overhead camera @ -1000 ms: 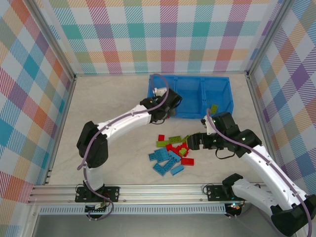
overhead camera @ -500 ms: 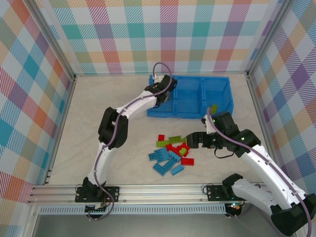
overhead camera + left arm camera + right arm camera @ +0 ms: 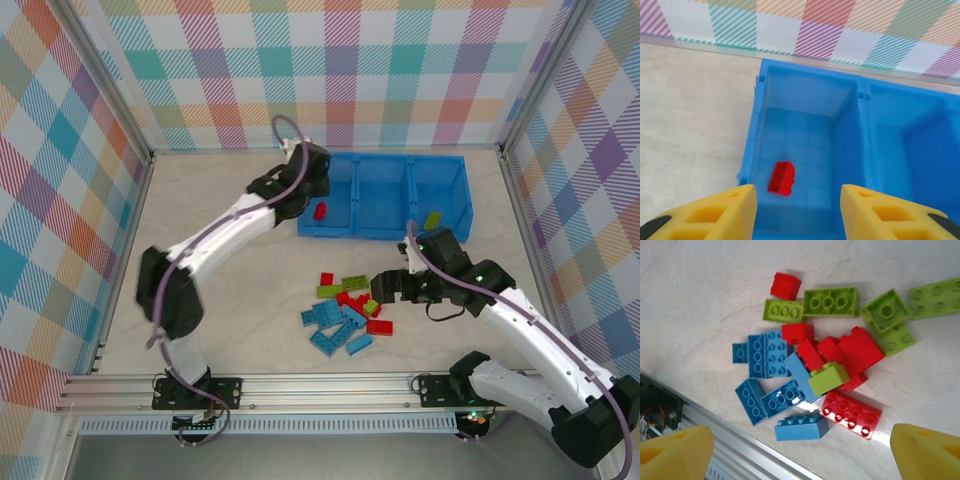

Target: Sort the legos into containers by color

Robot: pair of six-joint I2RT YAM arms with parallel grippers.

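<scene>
Okay, top view: my left pincer (image 3: 312,190) is hovering over the blue bin (image 3: 400,158) at the far side. A red lego (image 3: 320,210) is lying in its left compartment and a green lego (image 3: 432,220) in the right one. Left wrist: it is standing spread, gripping nothing. Right wrist: my right pincer (image 3: 800,432) is hanging spread wide over the lego pile (image 3: 825,357) on the table (image 3: 715,290).

You have one blue bin tray (image 3: 390,233) with three compartments. Its left compartment (image 3: 805,135) holds one red brick (image 3: 781,178), and its right compartment (image 3: 445,195) holds one lime green brick (image 3: 432,220). In front of the tray, the loose pile (image 3: 815,360) has six lime green bricks (image 3: 829,301), about six red bricks (image 3: 850,412) and about seven light blue bricks (image 3: 801,427). Overlaps stop you counting these exactly.
</scene>
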